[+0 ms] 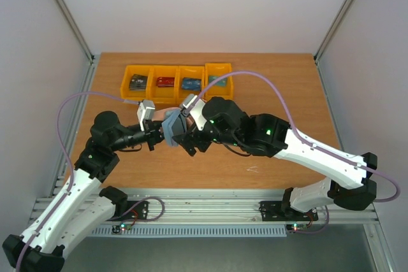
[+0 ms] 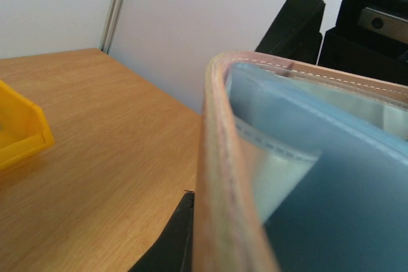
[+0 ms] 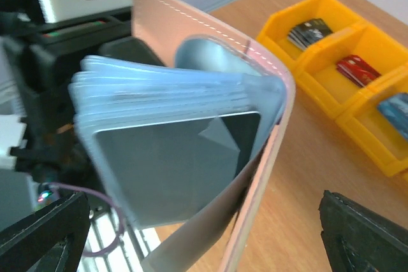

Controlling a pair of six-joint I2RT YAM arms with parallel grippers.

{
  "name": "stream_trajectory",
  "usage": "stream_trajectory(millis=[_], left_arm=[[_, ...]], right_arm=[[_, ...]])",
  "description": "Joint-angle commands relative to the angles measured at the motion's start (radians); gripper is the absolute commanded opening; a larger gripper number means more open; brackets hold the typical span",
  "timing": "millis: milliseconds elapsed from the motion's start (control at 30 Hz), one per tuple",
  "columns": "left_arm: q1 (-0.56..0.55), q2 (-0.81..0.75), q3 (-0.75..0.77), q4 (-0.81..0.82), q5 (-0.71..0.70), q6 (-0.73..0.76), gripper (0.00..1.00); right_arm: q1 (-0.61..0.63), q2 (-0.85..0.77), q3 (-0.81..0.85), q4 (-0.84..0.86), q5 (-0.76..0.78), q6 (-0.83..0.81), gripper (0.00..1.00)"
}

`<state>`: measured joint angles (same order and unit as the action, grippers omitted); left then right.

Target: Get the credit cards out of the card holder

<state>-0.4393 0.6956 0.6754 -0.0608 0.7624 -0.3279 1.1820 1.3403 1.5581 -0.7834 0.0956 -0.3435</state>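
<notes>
The card holder (image 1: 171, 127) hangs above the table between the two arms, opened out, with a pinkish cover (image 3: 191, 23) and light blue sleeves (image 3: 159, 93) fanned inside. My left gripper (image 1: 159, 134) is shut on its pinkish edge (image 2: 220, 176); one black finger (image 2: 175, 240) shows against it. My right gripper (image 3: 204, 240) stands wide open around the holder's lower part, its fingertips (image 3: 363, 234) clear of it on both sides. Credit cards (image 3: 308, 32) lie in the orange bins. Whether a card sits in the sleeves I cannot tell.
Several orange bins (image 1: 177, 82) stand in a row at the back of the wooden table (image 1: 280, 93), each with a card inside. Metal frame posts and white walls close in the sides.
</notes>
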Motion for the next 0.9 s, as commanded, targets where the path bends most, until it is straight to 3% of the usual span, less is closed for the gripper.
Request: stream_trajectory(millis=[0,167,467,533,700,833,867], left_arm=[[-0.004,-0.002,0.038,0.042,0.009,0.007,0.0],[-0.004,0.0,0.025,0.11,0.047,-0.024,0.0],[-0.004,0.005,0.017,0.156,0.077,-0.051,0.0],[-0.004,0.004,0.016,0.165,0.093,-0.052,0.0],[-0.004,0.001,0.015,0.195,0.161,-0.041,0.0],[-0.004,-0.004,0.014,0.181,0.163,-0.033,0.0],[-0.004,-0.006,0.013,0.172,0.151,-0.031,0.05]], right_arm=[[0.017,0.003,0.026,0.03,0.175,0.033,0.97],[0.015,-0.052,-0.039,0.073,0.182,0.024,0.9],[-0.013,-0.111,-0.102,0.062,0.066,0.025,0.91],[-0.03,-0.13,-0.124,0.084,0.036,0.039,0.82],[-0.047,-0.127,-0.126,0.089,0.066,0.072,0.47],[-0.047,-0.119,-0.112,0.084,0.079,0.093,0.13],[-0.047,-0.117,-0.105,0.073,0.093,0.103,0.06]])
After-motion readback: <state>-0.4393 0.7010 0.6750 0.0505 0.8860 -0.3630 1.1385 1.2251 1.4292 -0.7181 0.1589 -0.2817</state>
